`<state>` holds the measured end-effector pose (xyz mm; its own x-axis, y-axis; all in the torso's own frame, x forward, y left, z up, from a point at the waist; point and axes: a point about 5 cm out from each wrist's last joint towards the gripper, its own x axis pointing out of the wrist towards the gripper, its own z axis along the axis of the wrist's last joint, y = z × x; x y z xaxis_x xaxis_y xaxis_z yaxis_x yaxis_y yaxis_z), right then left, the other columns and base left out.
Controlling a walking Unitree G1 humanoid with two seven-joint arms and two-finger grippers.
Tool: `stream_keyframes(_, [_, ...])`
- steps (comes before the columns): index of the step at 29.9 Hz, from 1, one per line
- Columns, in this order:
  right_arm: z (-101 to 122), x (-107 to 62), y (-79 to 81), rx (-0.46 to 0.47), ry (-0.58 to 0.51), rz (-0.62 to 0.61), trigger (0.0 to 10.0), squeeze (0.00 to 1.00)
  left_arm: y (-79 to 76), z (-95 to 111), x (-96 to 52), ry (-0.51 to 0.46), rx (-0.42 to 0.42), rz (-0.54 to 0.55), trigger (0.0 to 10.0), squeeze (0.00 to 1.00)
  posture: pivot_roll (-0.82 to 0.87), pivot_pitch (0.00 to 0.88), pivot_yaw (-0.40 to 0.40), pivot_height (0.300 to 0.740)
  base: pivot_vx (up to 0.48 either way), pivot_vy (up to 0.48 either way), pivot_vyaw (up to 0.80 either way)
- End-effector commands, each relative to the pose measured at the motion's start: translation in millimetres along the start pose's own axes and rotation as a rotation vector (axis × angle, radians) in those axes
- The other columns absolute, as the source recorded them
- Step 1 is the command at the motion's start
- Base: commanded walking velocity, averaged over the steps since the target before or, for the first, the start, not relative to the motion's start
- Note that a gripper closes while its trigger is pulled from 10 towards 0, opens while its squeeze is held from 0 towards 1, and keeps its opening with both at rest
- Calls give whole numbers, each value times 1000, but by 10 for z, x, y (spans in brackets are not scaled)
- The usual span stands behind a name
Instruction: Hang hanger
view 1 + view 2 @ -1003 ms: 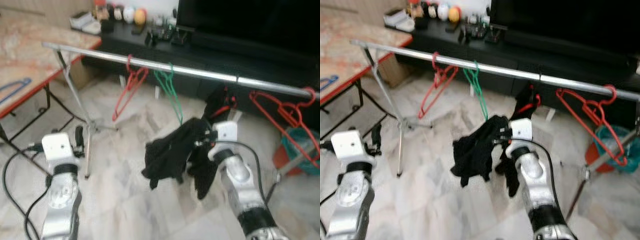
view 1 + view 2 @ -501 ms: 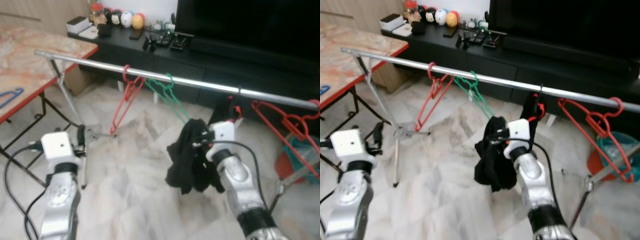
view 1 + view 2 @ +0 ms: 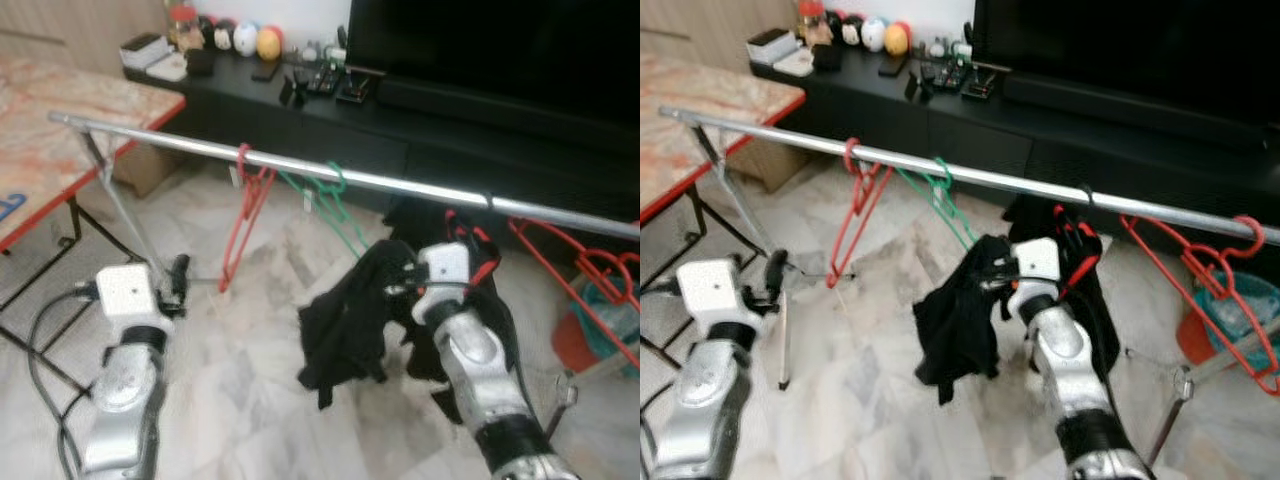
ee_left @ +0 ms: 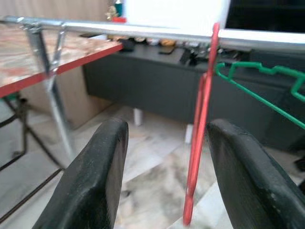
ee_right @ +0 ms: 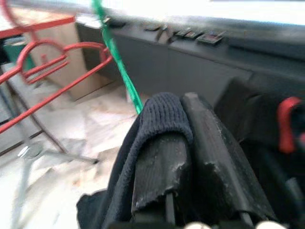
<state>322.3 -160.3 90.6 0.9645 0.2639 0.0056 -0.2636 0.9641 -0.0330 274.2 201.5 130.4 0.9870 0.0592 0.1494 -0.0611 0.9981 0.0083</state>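
A silver rail [image 3: 300, 168] crosses the scene at chest height. On it hang a red hanger [image 3: 243, 205], a green hanger [image 3: 338, 205] and more red hangers [image 3: 1200, 265] at the right end. A black garment [image 3: 345, 325] droops from my right gripper [image 3: 397, 282], which is shut on a fold of it [image 5: 162, 119] below the rail. Behind that wrist a dark cloth with red trim hangs from the rail. My left gripper [image 3: 178, 275] is open and low on the left, pointing toward the red hanger [image 4: 200, 129] without touching it.
A table with a red edge [image 3: 60, 130] stands on the left, beside the rack's leg [image 3: 115, 200]. A black cabinet [image 3: 300, 110] with small items and a dark TV [image 3: 500, 45] lie behind the rail. An orange and teal bucket [image 3: 1230, 315] sits far right.
The black garment, bunched half a second ago, now swings out to the left of my right gripper. The view has shifted a little. My left gripper stays open.
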Motion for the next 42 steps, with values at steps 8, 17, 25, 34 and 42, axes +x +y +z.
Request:
stream_keyframes(8, [70, 57, 43, -12, -23, 10, 10000, 0, 28, -22, -17, 43, -17, -70, 10000, 0, 21, 87, -27, 740, 249, 0, 0])
stream_keyframes(17, [66, 63, 72, -5, -22, 19, 10000, 0, -8, -42, -43, 89, -56, -175, 10000, 0, 26, 91, -27, 740, 242, 0, 0])
stream_keyframes(25, [59, 71, 102, -3, -18, 29, 10000, 0, 22, -24, -72, 154, -103, -309, 10000, 0, 31, 94, -25, 740, 0, 0, 0])
stream_keyframes(34, [21, 78, 169, 0, -3, 46, 10000, 0, 94, 33, -58, 187, -136, -338, 10000, 0, 43, 97, -15, 740, 0, 0, 0])
stream_keyframes(42, [10, 86, 199, 6, -1, 48, 10000, 0, -118, -79, 49, 181, -134, -248, 10000, 0, 36, 91, -1, 740, 0, 0, 0])
